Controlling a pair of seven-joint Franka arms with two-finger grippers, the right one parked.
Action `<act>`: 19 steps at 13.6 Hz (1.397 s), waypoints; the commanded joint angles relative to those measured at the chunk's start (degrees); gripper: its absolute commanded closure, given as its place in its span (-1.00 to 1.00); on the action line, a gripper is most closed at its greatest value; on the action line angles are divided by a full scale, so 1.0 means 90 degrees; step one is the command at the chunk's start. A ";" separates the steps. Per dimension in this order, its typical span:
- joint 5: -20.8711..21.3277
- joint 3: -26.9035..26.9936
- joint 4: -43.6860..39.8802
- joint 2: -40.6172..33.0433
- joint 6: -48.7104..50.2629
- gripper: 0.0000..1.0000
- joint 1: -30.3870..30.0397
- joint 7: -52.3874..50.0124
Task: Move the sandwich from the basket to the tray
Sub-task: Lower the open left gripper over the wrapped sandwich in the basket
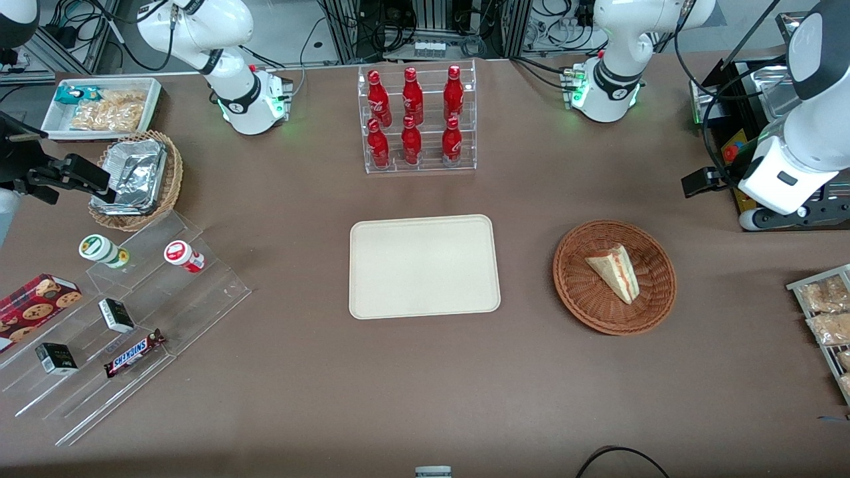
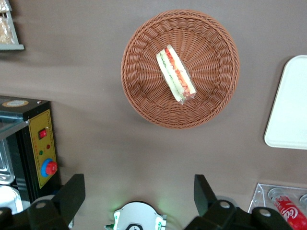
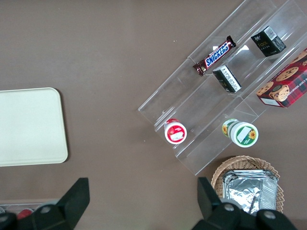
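The sandwich point(image 1: 614, 272) point(image 2: 176, 75), a pale bread wedge with red and green filling, lies on its side in the round reddish-brown basket point(image 1: 584, 295) point(image 2: 144, 91). The cream-beige tray point(image 1: 425, 265) point(image 2: 290, 105) point(image 3: 29, 127) lies flat beside the basket, toward the parked arm's end, with nothing on it. My gripper point(image 2: 139, 191) point(image 1: 702, 180) hangs open, high above the table. It is apart from the basket, farther from the front camera and toward the working arm's end. Nothing sits between its black fingers point(image 2: 72, 191).
A clear rack of red bottles point(image 1: 417, 119) stands farther back than the tray. A black control box point(image 2: 41, 153) with a red button sits near my gripper. A rack of snack packets point(image 1: 823, 312) lies at the working arm's end. A stepped acrylic shelf point(image 1: 119, 312), foil-tray basket point(image 1: 136, 179) and white bin point(image 1: 99, 106) lie at the parked arm's end.
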State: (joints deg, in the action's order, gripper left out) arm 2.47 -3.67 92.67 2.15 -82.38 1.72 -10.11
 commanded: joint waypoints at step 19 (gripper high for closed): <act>-0.0089 -0.0003 0.3148 0.0151 -0.3744 -1.00 0.0219 -0.0162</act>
State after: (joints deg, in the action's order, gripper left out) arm 2.34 -3.92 117.26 4.54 -111.70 2.96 -8.29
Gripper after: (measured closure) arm 0.000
